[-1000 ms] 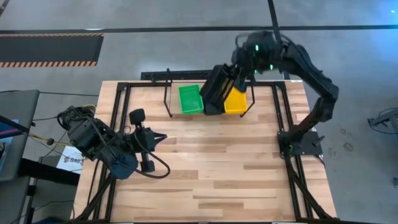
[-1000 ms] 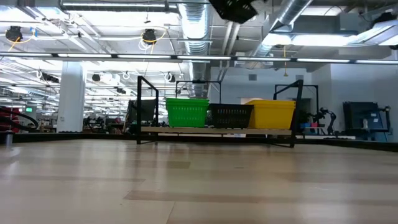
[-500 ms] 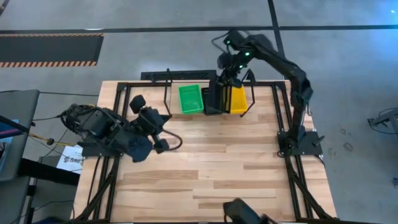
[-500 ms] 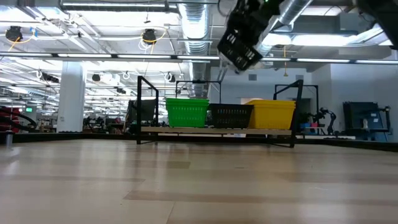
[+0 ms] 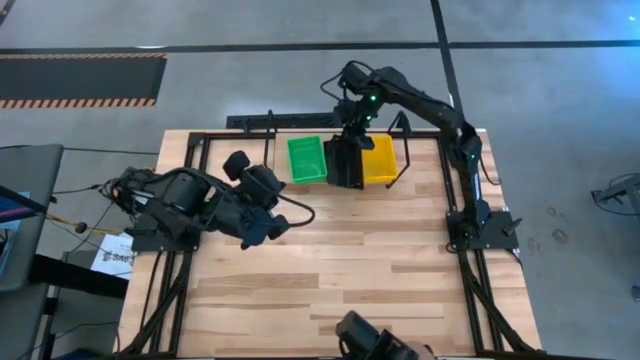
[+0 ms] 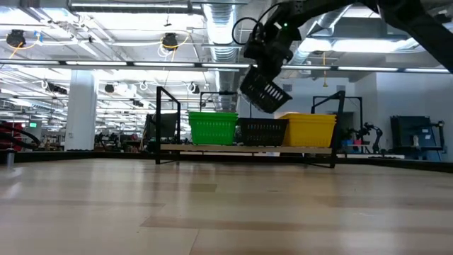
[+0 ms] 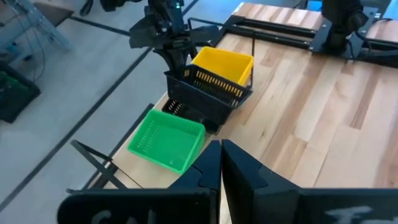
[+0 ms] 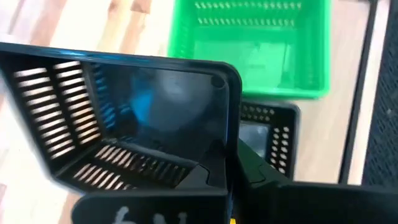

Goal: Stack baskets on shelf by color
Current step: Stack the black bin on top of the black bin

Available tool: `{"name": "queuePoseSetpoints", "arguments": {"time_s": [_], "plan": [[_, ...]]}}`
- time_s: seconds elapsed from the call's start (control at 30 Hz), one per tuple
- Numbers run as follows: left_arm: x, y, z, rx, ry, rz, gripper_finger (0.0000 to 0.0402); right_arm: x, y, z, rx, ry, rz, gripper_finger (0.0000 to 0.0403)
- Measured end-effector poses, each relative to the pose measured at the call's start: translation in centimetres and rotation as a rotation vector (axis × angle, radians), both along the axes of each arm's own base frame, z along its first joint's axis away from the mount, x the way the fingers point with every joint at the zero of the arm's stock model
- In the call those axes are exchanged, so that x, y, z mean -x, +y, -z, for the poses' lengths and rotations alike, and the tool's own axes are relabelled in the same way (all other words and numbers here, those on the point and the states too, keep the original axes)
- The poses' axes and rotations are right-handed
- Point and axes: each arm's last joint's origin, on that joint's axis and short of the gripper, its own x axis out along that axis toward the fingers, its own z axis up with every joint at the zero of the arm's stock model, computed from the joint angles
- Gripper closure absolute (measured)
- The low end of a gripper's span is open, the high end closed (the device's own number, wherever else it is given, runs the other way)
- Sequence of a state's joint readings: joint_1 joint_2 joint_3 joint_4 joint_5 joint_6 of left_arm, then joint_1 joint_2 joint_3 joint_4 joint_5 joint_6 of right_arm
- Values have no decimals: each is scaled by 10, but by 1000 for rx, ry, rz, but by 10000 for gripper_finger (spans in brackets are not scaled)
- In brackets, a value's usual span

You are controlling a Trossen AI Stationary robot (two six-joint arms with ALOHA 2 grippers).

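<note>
A: Where is the basket that matters right now?

B: It is a black basket [image 6: 264, 91], up in the air and tilted, pinched by one rim in the right gripper [image 6: 260, 64]. Those fingers are pressed together on the basket's wall.

A: And where does it have to go?

B: Straight down, I judge. It hangs over the middle of the shelf [image 5: 336, 160], just above the black basket already seated there [image 6: 263, 131], which sits between the green basket [image 5: 306, 159] and the yellow basket [image 5: 379, 160].

A: Do the two line up?

B: Not quite. In the left wrist view the held basket [image 7: 208, 93] is slanted, one end lower than the other. In the high view the long axes look roughly parallel, running front to back across the shelf. It would need levelling before it nests.

A: How is the right arm standing?

B: It reaches from its base at the right edge of the counter [image 5: 350, 270], arches over the far side and points its wrist down at the shelf.

A: And the other arm?

B: The left gripper [image 5: 268, 210] waits high over the counter's left half, fingers pressed together on nothing, well apart from the shelf. The right arm is plainly nearer.
</note>
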State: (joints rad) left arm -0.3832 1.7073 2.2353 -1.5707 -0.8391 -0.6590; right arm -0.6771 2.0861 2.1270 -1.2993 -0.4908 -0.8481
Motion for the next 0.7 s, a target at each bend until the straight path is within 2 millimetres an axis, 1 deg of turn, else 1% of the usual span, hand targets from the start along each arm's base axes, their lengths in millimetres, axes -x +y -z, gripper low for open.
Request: {"name": "queuePoseSetpoints", "arguments": {"time_s": [0.07,0.2,0.33,0.53,0.7], "plan": [[-2,-1,2,-7,6,-1,401,0,-2,1,17,-1,2,396],[-7,-2,5,-3,24,3,401,-8,-2,6,52,-17,-13,397],[-8,-2,6,-1,24,2,401,-10,-6,8,80,-14,-5,398],[-8,-2,6,7,22,0,401,-9,-17,26,124,96,33,398],[-8,-2,6,8,21,-1,401,-11,-25,40,113,121,47,398]]}}
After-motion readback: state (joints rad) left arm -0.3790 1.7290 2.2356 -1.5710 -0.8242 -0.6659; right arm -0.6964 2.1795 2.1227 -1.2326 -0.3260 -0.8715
